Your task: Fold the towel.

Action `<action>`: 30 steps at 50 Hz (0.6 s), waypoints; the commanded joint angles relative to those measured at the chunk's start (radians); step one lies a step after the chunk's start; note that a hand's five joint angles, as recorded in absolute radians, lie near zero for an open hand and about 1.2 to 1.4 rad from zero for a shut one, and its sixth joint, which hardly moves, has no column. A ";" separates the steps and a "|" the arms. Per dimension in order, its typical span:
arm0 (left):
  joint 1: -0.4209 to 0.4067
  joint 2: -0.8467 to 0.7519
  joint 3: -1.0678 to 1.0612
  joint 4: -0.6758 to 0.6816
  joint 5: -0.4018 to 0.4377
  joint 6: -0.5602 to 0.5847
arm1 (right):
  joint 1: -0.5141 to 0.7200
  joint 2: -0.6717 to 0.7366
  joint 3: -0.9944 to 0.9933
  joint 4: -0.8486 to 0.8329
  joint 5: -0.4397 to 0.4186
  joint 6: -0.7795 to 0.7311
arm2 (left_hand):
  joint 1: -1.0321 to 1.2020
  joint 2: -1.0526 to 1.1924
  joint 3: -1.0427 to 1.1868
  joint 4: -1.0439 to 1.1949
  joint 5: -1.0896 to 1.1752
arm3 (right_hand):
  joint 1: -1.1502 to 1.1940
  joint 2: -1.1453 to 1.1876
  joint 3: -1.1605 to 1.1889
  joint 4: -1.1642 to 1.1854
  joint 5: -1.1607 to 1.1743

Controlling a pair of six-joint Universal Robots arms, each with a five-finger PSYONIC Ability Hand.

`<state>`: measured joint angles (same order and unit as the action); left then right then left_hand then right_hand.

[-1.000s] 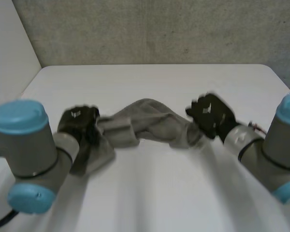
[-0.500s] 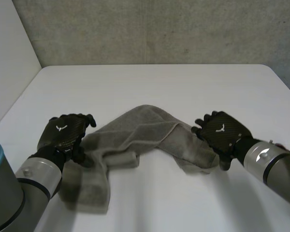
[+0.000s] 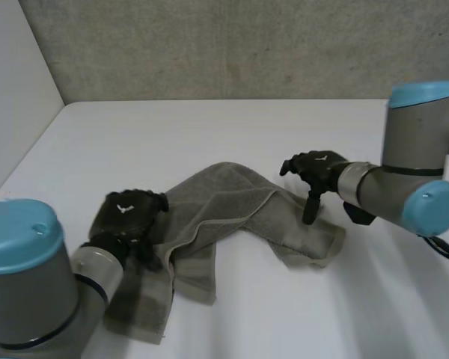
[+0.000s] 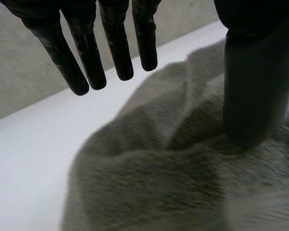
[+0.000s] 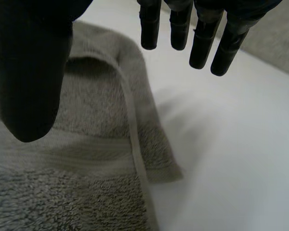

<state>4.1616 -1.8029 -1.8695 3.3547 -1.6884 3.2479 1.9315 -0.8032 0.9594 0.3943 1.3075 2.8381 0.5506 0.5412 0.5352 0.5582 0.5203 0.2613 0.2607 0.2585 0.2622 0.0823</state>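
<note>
The towel (image 3: 232, 206) lies rumpled on the middle of the bench (image 3: 209, 127). Its long axis runs side to side, bent into an arch, with one end trailing toward my left arm and the other toward my right. My left hand (image 3: 127, 213) is over the left end, fingers straight, thumb above the cloth. My right hand (image 3: 314, 168) is over the right end, fingers and thumb spread apart.

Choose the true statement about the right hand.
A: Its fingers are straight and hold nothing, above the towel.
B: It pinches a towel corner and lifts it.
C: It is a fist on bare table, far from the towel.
A: in the right wrist view the right hand has straight fingers with nothing between them and the thumb, and the towel lies on the table below.
</note>
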 commanded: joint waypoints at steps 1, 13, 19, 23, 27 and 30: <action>-0.049 -0.102 0.042 -0.003 -0.007 -0.002 | 0.030 0.119 -0.097 0.011 0.033 0.000 | -0.090 -0.081 -0.075 -0.098 -0.235 | 0.114 0.115 0.117 0.113 0.119; -0.075 -0.197 0.121 -0.001 -0.128 -0.007 | 0.069 0.176 -0.160 0.011 0.024 0.069 | -0.002 0.007 0.013 -0.010 -0.147 | 0.568 0.569 0.571 0.567 0.573; -0.075 -0.233 0.165 0.002 -0.189 -0.007 | 0.080 0.173 -0.157 0.014 0.015 0.075 | 0.492 0.502 0.508 0.485 0.348 | 1.134 1.134 1.137 1.133 1.138; -0.069 -0.233 0.181 0.009 -0.218 -0.005 | 0.080 0.160 -0.146 0.017 0.015 0.086 | 0.735 0.744 0.750 0.727 0.590 | 1.135 1.136 1.138 1.134 1.139; -0.054 -0.196 0.179 0.017 -0.261 -0.002 | 0.058 0.066 -0.082 0.020 -0.002 0.115 | 0.846 0.855 0.861 0.838 0.701 | 1.135 1.136 1.138 1.134 1.139; -0.020 -0.123 0.162 0.011 -0.266 0.004 | 0.031 -0.037 0.002 0.018 -0.055 0.122 | 0.846 0.855 0.861 0.838 0.701 | 1.135 1.136 1.138 1.134 1.139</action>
<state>4.1032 -2.0110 -1.6896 3.3677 -1.9330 3.2443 2.0007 -0.6902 0.8458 0.4130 1.3113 2.9384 1.4000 1.4564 1.5306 1.5067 1.4537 1.3188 1.3104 1.3267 1.3304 1.1671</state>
